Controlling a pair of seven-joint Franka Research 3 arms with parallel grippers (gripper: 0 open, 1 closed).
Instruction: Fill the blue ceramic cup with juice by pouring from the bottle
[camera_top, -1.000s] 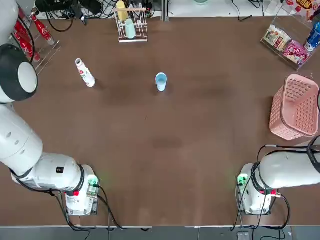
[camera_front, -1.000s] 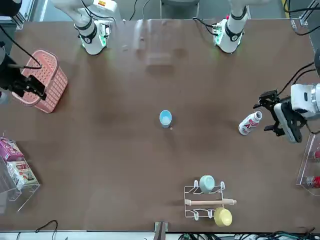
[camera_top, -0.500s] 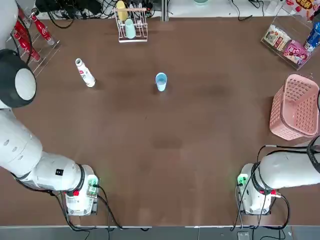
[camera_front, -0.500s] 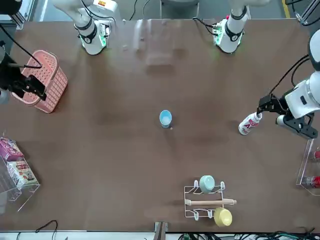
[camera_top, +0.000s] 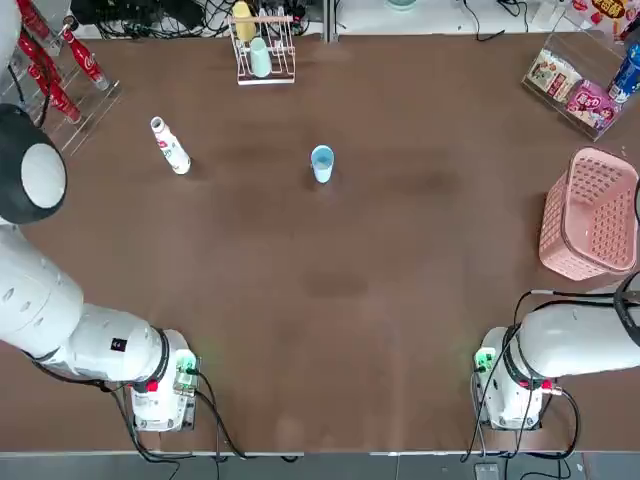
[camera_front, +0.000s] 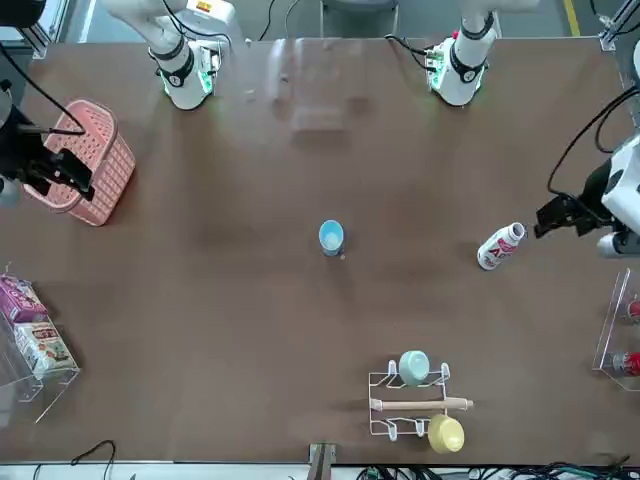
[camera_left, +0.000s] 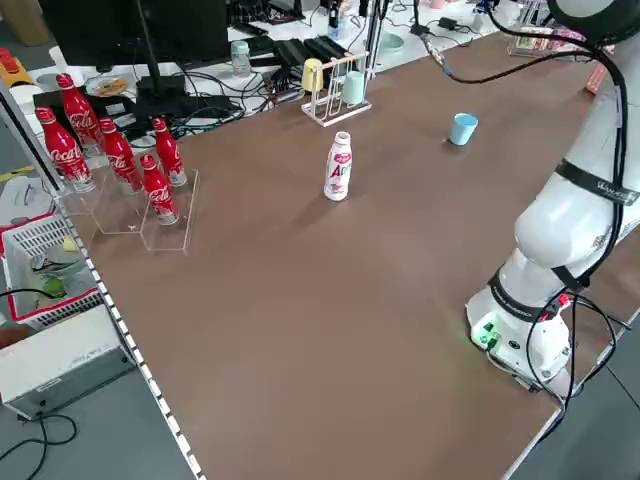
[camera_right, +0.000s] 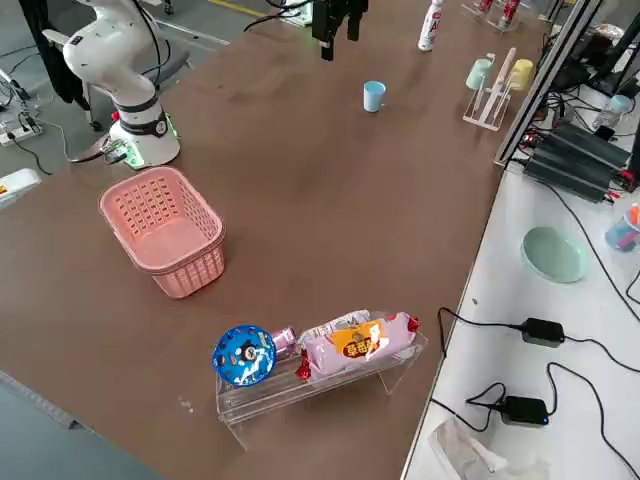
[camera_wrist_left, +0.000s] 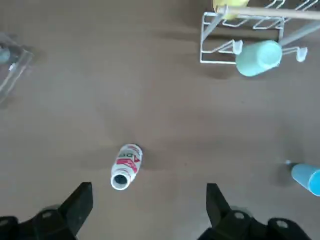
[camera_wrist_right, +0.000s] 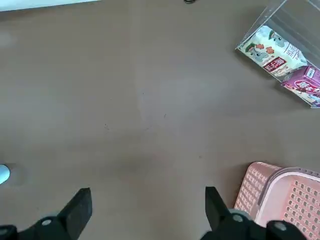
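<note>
Left gripper (camera_wrist_left: 150, 187): fingers spread wide, nothing between them; held above the left part of the table (camera_top: 300, 300), near the bottle (camera_wrist_left: 127, 165) and not touching it as far as the views show. Right gripper (camera_wrist_right: 149, 190): likewise open and unloaded, above the table's right side, near the pink basket (camera_top: 590, 215).

Bottle: upright on the table, left of the cup (camera_top: 322, 163), well apart from it. Its mouth has a dark centre in the left wrist view; possibly uncapped, though the view is too small to be sure. Cup: light blue, upright near the middle across the table's width, toward the far side. Cannot tell whether it holds liquid.

Surroundings: white wire rack (camera_front: 408, 404) at the far edge, carrying a mint cup (camera_front: 414, 367) and a yellow cup (camera_front: 446, 434). Red cola bottles (camera_left: 66, 150) on a clear stand (camera_left: 120, 212), far left. Snack packs (camera_top: 573, 88) and a blue can (camera_top: 627, 74) in a clear tray (camera_right: 300, 389), far right.
</note>
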